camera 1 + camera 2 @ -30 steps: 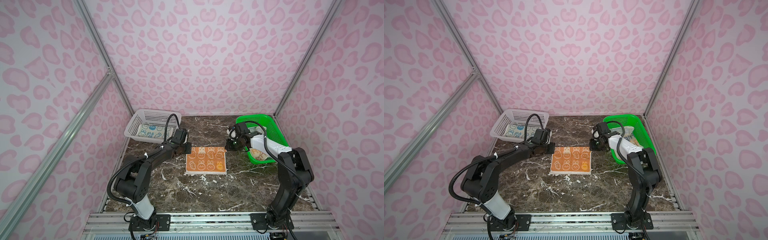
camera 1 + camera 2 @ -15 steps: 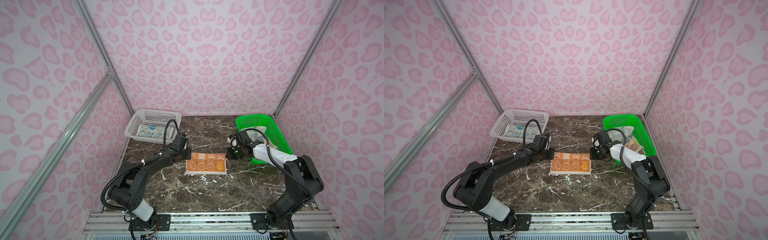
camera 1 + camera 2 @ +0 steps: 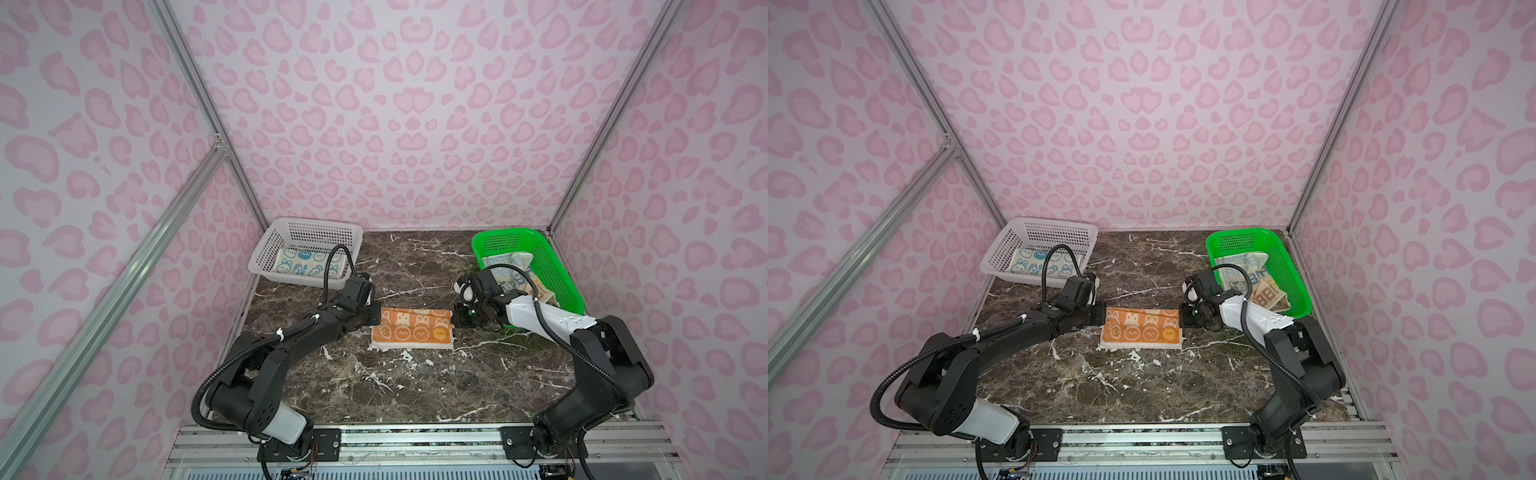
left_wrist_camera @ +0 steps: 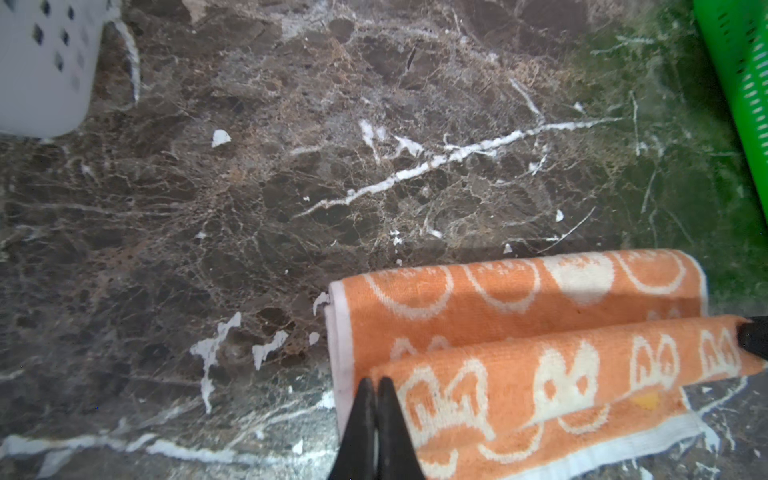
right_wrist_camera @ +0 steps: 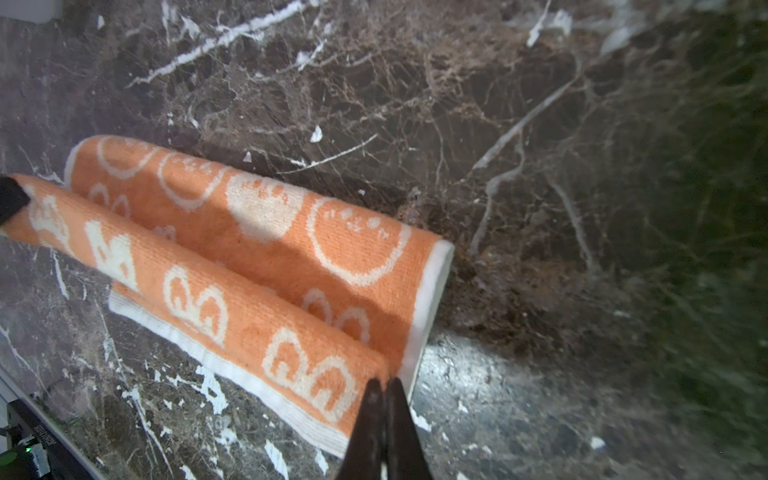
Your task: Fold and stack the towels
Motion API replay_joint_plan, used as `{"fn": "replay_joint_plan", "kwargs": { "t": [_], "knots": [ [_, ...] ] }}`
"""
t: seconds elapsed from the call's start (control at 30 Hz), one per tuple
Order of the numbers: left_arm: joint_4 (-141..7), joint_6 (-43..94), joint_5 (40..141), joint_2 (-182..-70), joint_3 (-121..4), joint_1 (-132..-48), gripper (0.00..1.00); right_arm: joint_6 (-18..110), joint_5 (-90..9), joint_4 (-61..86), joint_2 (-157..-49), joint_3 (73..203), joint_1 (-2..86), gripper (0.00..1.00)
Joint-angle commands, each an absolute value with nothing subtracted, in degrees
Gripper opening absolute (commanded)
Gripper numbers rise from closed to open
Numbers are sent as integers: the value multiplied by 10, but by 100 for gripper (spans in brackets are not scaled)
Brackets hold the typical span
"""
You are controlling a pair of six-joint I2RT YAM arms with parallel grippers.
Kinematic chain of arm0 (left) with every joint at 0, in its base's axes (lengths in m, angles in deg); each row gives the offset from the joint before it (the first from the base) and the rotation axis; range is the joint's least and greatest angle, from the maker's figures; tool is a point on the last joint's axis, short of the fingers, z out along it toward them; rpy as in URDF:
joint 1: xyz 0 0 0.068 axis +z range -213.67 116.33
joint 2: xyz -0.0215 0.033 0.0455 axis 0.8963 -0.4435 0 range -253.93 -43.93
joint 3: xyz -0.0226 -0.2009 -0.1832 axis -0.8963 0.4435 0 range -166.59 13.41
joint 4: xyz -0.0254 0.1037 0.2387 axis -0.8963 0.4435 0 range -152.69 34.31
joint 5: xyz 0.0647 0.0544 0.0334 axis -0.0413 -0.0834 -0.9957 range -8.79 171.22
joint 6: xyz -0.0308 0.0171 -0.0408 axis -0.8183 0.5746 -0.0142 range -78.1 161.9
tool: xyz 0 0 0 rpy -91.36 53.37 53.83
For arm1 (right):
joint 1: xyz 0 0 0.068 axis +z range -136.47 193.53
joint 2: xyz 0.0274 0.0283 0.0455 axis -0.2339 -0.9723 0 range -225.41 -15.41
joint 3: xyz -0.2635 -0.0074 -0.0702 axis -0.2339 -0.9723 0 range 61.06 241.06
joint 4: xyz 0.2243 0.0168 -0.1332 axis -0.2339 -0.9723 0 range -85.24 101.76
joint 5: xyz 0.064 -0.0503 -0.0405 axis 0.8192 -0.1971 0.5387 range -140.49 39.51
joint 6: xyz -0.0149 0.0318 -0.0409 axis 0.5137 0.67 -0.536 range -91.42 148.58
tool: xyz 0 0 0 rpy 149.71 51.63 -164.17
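Note:
An orange bunny-print towel (image 3: 411,334) (image 3: 1142,330) lies mid-table, doubled over into a strip. My left gripper (image 3: 376,318) (image 3: 1104,313) is shut on the left corner of its upper layer, as the left wrist view shows (image 4: 376,382). My right gripper (image 3: 455,320) (image 3: 1181,318) is shut on the right corner (image 5: 384,384). The pinched edge hangs as a raised fold above the lower layer (image 4: 519,299) (image 5: 270,224). A cream towel with blue bunnies (image 3: 299,266) (image 3: 1038,264) lies folded in the white basket. Rumpled lettered towels (image 3: 511,270) (image 3: 1258,286) sit in the green basket.
The white perforated basket (image 3: 316,224) (image 3: 1054,224) stands at the back left, close behind my left arm. At the back right is the green basket (image 3: 552,270) (image 3: 1287,266), beside my right arm. Pink patterned walls enclose the dark marble table (image 3: 415,386).
Both grippers have carried the towel's far edge toward the front. The flat orange square is now a narrower doubled strip.

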State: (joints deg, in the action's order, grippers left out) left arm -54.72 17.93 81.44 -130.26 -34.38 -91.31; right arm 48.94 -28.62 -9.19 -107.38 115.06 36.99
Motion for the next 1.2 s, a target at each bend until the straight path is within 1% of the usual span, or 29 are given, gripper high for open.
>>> {"fn": "replay_joint_plan", "kwargs": {
  "t": [0.0, 0.43, 0.67, 0.7, 0.77, 0.8, 0.87, 0.9, 0.97, 1.03, 1.13, 1.17],
  "knots": [
    [-550, 167, 803, -1282, -336, -913, 4, 490, -303, -109, -1064, 1149, 373, 0],
    [-582, 143, 803, -1284, -274, -931, 4, 500, -314, -75, -1081, 1105, 394, 0],
    [-586, 138, 797, -1292, -268, -939, 4, 502, -317, -70, -1084, 1101, 394, 0],
    [-586, 138, 798, -1292, -268, -940, 5, 502, -317, -71, -1082, 1103, 394, 2],
    [-586, 136, 797, -1289, -268, -943, 13, 501, -316, -72, -1078, 1104, 395, 9],
    [-585, 136, 796, -1287, -269, -944, 20, 501, -315, -75, -1075, 1106, 395, 14],
    [-580, 138, 794, -1281, -271, -946, 41, 502, -312, -78, -1067, 1108, 395, 29],
    [-577, 140, 792, -1277, -273, -947, 48, 503, -311, -79, -1062, 1110, 397, 35],
    [-568, 144, 787, -1265, -278, -949, 54, 506, -313, -85, -1050, 1112, 400, 49],
    [-555, 144, 780, -1246, -284, -951, 57, 510, -312, -88, -1035, 1116, 403, 63],
    [-561, 131, 789, -1203, -279, -955, 60, 521, -299, -85, -1011, 1119, 408, 79],
    [-567, 123, 797, -1191, -277, -955, 62, 528, -288, -77, -1005, 1117, 409, 83]
  ]
}}
